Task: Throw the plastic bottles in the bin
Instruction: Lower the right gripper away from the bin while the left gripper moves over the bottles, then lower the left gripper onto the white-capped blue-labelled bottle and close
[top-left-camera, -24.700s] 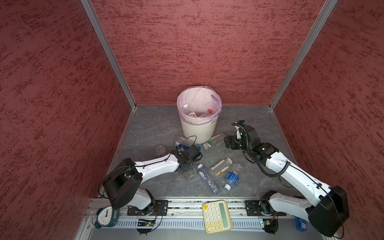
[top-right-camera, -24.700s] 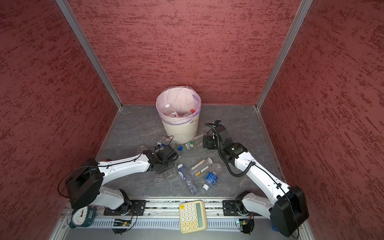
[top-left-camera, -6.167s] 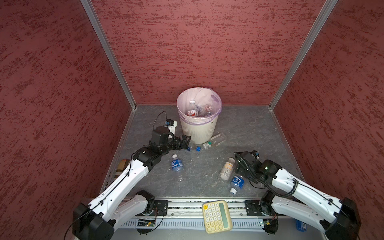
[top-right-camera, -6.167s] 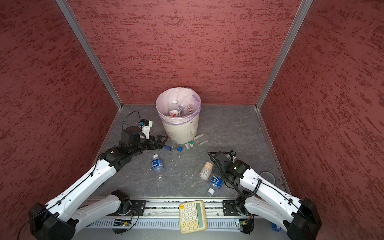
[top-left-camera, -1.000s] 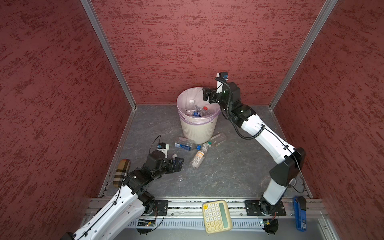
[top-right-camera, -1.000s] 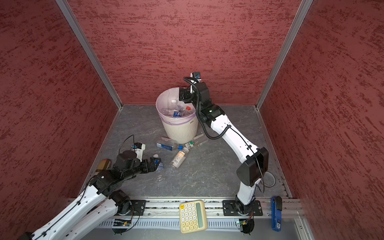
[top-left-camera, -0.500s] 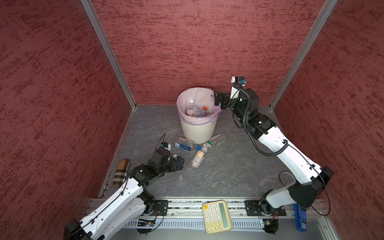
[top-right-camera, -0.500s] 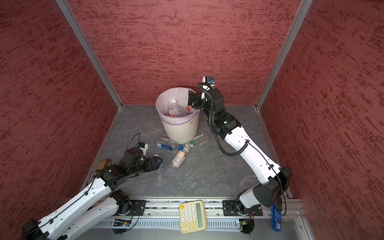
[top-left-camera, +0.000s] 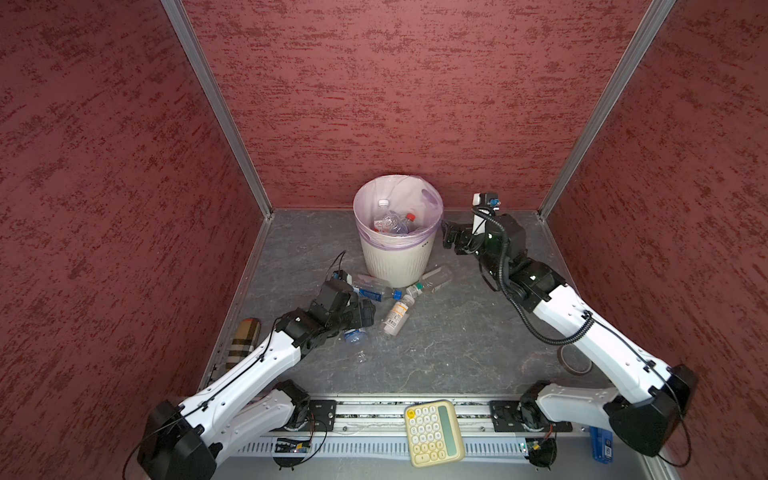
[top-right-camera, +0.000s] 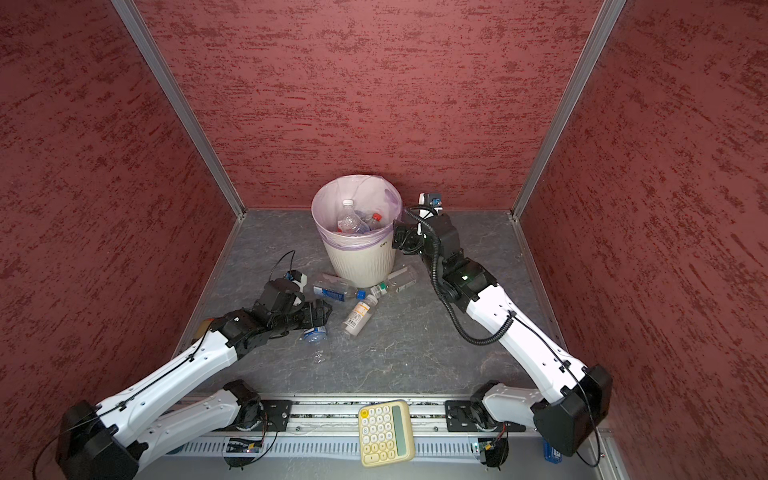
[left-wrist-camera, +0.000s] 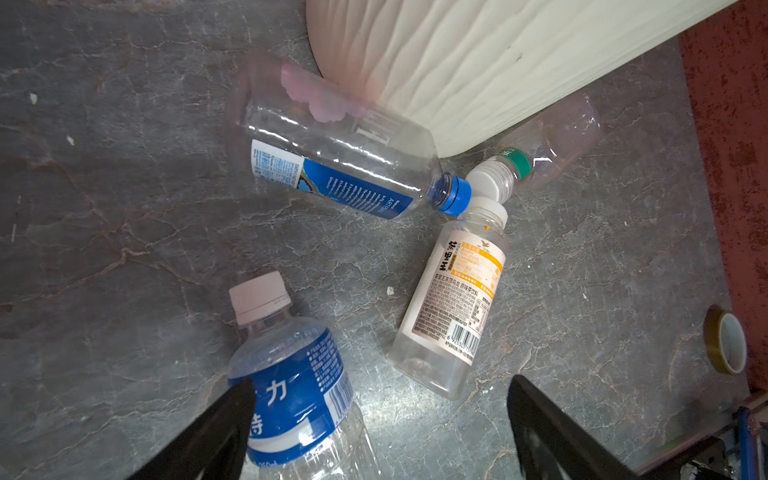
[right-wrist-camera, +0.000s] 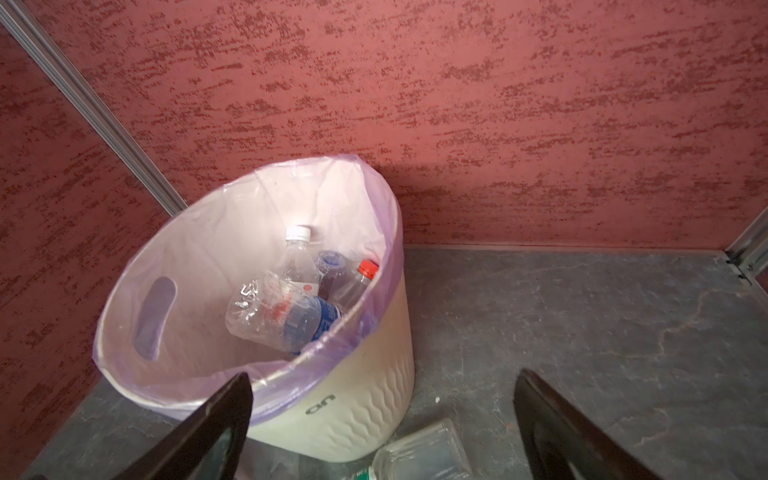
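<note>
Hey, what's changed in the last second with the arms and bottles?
The right gripper pulled back from over the bin to beside it, open and empty. The left gripper edged forward, open, over the blue-labelled bottle. Bin and other floor bottles stayed put.

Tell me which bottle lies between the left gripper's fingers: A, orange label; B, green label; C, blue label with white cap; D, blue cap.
C: in the left wrist view the bottle with the blue label and white cap lies between the fingers of the open left gripper.
</note>
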